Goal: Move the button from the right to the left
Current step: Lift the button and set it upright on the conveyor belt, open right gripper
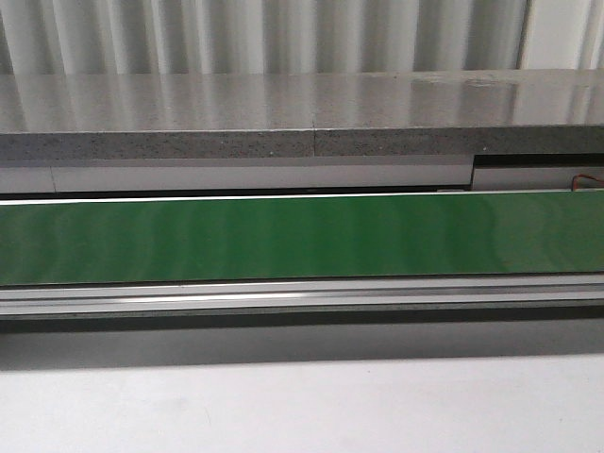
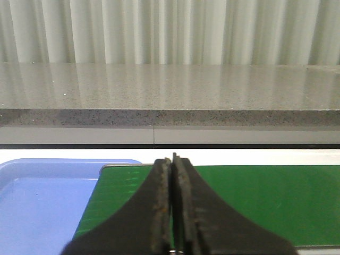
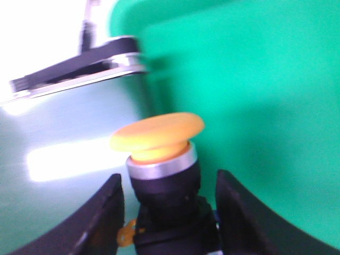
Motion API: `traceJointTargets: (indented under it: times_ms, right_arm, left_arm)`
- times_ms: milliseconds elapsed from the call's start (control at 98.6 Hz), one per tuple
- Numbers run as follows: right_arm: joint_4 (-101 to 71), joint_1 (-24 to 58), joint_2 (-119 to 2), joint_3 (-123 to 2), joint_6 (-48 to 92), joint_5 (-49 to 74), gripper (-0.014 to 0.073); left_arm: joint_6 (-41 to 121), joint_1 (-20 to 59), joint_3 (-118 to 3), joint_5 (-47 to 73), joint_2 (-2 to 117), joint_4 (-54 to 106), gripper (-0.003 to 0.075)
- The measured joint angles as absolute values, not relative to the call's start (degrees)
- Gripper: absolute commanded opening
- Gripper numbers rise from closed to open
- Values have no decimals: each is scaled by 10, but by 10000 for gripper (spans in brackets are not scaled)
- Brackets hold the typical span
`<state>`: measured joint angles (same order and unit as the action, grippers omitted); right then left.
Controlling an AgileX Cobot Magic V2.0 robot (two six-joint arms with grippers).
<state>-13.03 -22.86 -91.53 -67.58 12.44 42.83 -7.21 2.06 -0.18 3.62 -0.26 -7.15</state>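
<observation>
Green tray [image 3: 255, 79] behind button [image 3: 159, 143], gripper [image 3: 167, 212] astride

Front view: green conveyor belt [image 1: 283, 236] spans the full width, left edge to right edge, surface bare. Near side of belt: silver metal rail [image 1: 283, 297], then a dark shadowed gap, then the white table surface [image 1: 283, 406]. Far side of belt: thin white strip, above it a grey speckled stone-like counter [image 1: 236, 113] with glossy reflections. Pale vertical curtain [image 1: 264, 33] behind the counter. Far right, under the counter edge: dark recess with a red wire [image 1: 587, 178] just visible
</observation>
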Motion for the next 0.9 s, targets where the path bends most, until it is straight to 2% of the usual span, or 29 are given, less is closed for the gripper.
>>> traceJointTargets:
  times_ms: [274,578,670,903]
  right_arm:
    - [-136,-149,-915,-675,108,466,259]
    - [-137,-143,-930,-675,105,470,267]
    - [-137,-143,-944,-675,105,470,323]
    - [-137,-143,-966,-675,105,470,554]
  left_arm:
    - [-72,21,-2,36,-3,-72,-20]
    - [-72,21,-2,36,-3,-72,-20]
    - [-72,21,-2,36,-3,-72,-20]
    - [-72,21,-2,36,-3,-72,-20]
